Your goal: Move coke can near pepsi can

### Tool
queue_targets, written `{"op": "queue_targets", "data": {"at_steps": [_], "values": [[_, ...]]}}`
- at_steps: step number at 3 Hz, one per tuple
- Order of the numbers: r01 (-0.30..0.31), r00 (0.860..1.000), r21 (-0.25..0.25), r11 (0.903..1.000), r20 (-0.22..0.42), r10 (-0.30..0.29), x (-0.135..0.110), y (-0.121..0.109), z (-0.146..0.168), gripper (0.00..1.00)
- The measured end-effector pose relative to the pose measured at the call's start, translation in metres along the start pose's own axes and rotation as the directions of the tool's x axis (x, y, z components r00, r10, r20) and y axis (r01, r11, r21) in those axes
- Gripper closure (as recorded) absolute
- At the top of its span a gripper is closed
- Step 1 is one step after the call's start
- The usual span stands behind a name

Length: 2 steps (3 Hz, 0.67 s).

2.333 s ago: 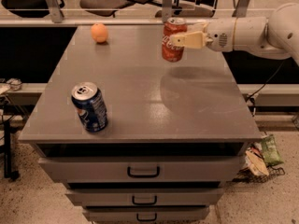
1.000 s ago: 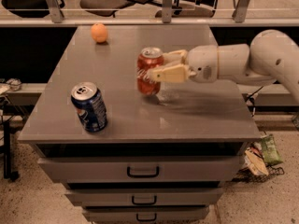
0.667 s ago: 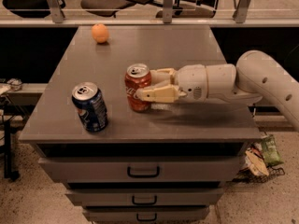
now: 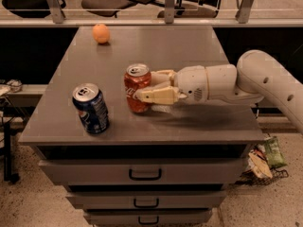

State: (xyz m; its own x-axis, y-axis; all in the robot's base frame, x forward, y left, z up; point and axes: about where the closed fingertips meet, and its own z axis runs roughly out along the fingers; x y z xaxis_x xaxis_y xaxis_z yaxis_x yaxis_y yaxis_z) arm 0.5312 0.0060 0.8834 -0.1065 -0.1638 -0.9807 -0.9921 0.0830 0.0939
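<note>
My gripper [image 4: 146, 88] is clamped around the coke can [image 4: 138, 94], upright mid-counter [image 4: 189, 56], near the pepsi can [image 4: 91, 109]. If I push further left I may knock the pepsi over. A sloppy release could tip the coke.

The coke can [image 4: 137, 97] is glossy red painted metal with a bare silvery top. The pepsi can [image 4: 92, 111], at its 8 o'clock, is shiny dark blue metal with the same silver lid. The pincer [image 4: 147, 86], reaching in from 3 o'clock and clamped around the coke can, looks like smooth cream plastic, as does the matt white shell of the arm [image 4: 265, 77]. The desk [image 4: 189, 46] top is smooth grey with a dull sheen. At its 11 o'clock, the orange [image 4: 101, 33] has matt skin.
</note>
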Motion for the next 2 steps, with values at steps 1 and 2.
{"op": "queue_targets", "data": {"at_steps": [1, 2], "values": [[0.000, 1.000, 0.000, 1.0000, 0.000, 0.000, -0.001, 0.000, 0.000, 1.00], [0.081, 0.997, -0.092, 0.9924, 0.006, -0.081, -0.016, 0.028, 0.025, 1.00]]}}
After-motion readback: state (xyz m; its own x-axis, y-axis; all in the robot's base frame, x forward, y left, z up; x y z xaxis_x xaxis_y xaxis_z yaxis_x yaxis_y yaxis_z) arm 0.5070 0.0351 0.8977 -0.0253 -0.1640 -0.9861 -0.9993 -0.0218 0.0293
